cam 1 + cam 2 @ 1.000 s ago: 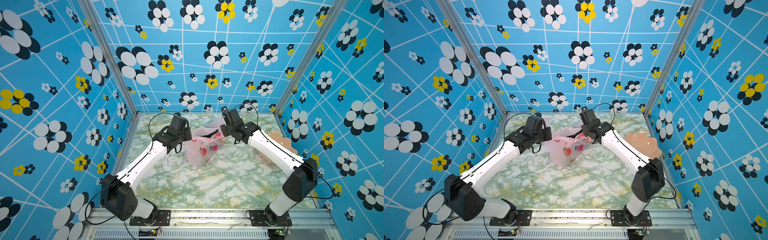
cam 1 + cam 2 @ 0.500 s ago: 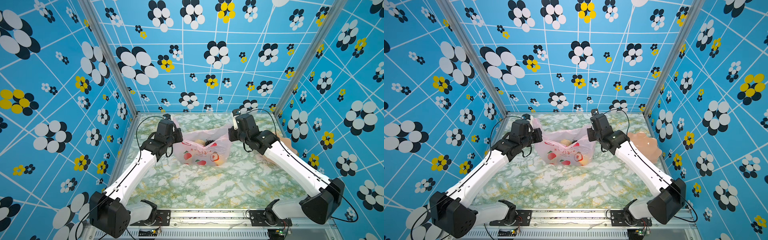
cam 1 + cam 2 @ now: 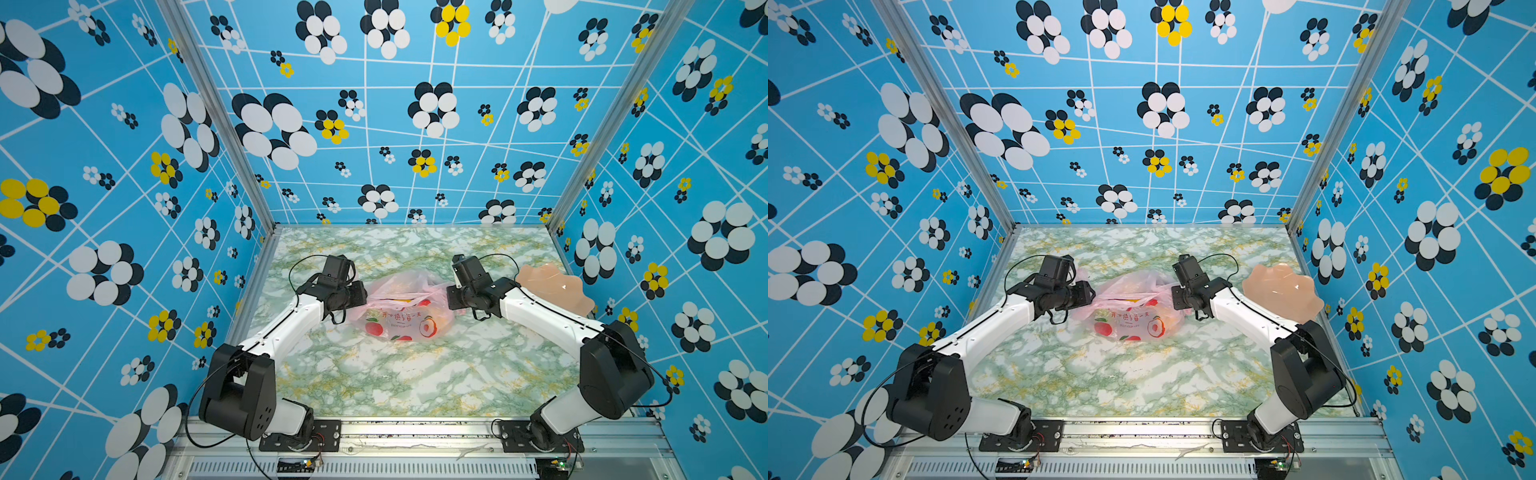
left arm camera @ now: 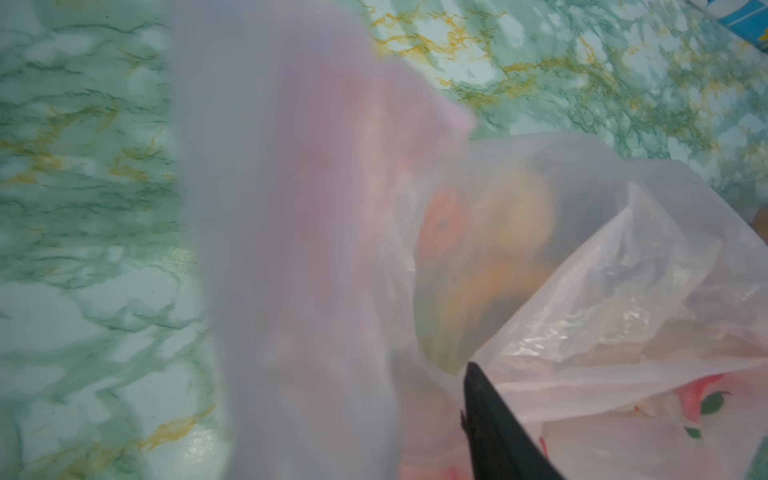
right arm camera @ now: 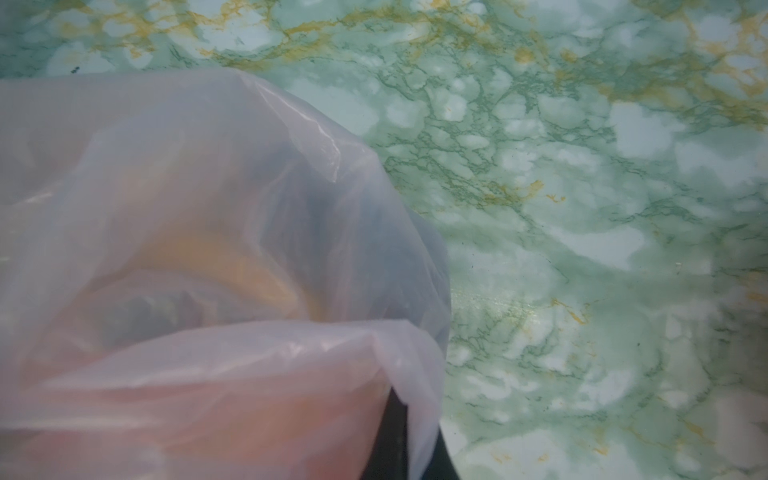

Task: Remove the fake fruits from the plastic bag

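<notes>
Plastic bag [image 3: 401,309] mid tabletop [image 3: 374,374], fake fruits [image 4: 490,232] inside; right fingers [image 5: 390,436] clenched on its film; left fingers [image 4: 498,436] part-hidden by film, can't tell state; bowl [image 3: 555,289] at right edge.

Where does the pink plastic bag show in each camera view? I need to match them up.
Top view: plastic bag mid-table, left of the peach bowl.
Top view: same spot, mid-table.
Left wrist: close up, filling much of the picture.
Right wrist: close up, filling about half the picture.
Shared landmark: the green marble table under the bag.
</notes>
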You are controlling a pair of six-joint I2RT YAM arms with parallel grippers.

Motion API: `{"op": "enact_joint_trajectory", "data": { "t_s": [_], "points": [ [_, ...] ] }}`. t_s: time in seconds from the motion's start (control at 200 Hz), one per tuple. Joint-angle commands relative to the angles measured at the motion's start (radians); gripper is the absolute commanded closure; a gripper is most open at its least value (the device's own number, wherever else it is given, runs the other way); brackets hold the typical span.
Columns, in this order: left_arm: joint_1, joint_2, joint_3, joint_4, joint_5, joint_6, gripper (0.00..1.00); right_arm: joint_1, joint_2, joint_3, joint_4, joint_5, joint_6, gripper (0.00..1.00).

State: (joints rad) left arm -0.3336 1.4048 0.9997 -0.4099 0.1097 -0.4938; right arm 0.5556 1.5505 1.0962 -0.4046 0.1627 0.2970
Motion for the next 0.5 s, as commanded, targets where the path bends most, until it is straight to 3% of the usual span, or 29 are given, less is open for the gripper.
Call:
{"op": "enact_joint_trajectory", "data": {
  "t_s": [0.0, 0.255, 0.405, 0.495],
  "points": [
    [-0.015, -0.094, 0.049, -0.155, -0.132, -0.006, 0.36, -0.002, -0.079, 0.001, 0.016, -0.036, 0.004, 1.00],
    [-0.033, -0.386, 0.048, -0.370, -0.397, -0.063, 0.20, 0.020, -0.182, -0.039, -0.009, -0.053, -0.022, 1.00],
    [-0.045, -0.475, 0.125, -0.511, -0.461, -0.054, 0.21, 0.038, -0.232, -0.057, -0.018, -0.055, -0.035, 1.00],
    [-0.139, -0.456, 0.204, -0.545, -0.478, -0.061, 0.24, 0.057, -0.249, -0.061, -0.018, -0.046, -0.045, 1.00]
  ]
}}
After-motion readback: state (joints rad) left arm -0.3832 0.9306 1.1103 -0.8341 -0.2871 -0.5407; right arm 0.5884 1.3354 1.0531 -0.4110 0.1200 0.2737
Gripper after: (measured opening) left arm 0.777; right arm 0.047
